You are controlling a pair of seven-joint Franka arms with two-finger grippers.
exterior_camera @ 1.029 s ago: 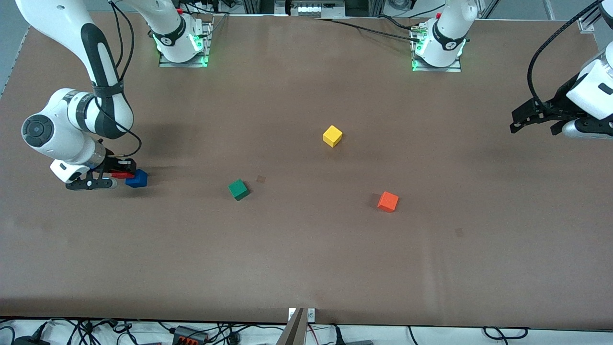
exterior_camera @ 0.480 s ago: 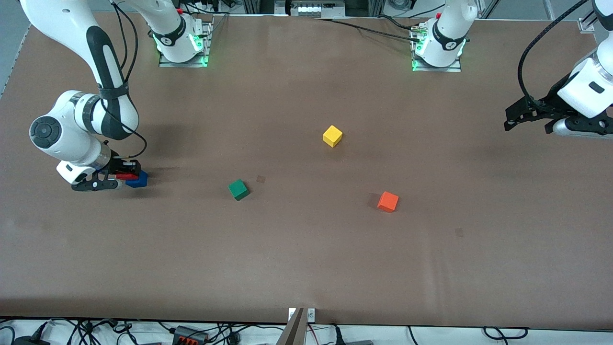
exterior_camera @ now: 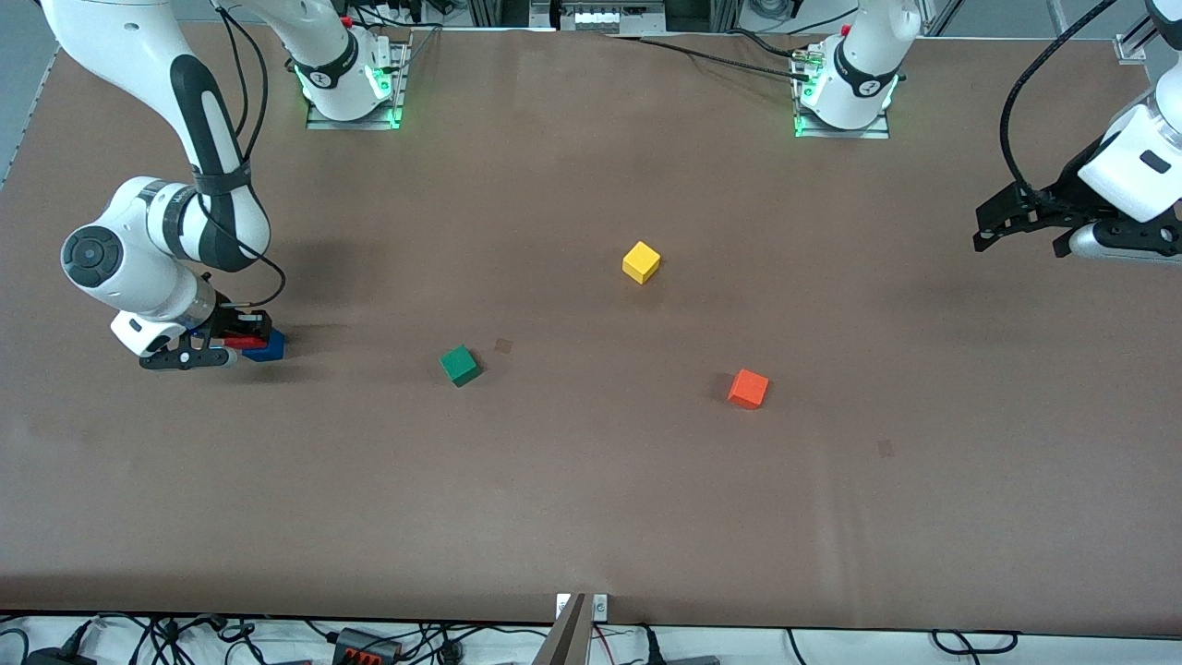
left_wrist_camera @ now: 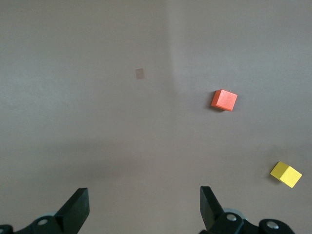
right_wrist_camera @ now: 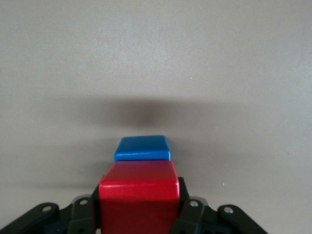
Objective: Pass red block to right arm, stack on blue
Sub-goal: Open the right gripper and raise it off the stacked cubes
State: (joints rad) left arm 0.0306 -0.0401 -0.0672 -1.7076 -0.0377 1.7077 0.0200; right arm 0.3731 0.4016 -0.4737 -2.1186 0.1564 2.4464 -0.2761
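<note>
On the brown worktop (exterior_camera: 591, 517), the right end effector (exterior_camera: 242, 340) is clamped on the red block (exterior_camera: 238, 341), held just over the blue cube (exterior_camera: 269, 346) at the right arm's end. The left end effector (exterior_camera: 993, 226), fingers apart and empty, waits over the left arm's end. Well apart from the blue cube toward the left arm lie a green cube (exterior_camera: 459, 365), a yellow cube (exterior_camera: 641, 262) and an orange-red cube (exterior_camera: 748, 389).

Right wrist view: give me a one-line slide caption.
Right tool shut on the red block, held just over the blue cube on the brown table.
</note>
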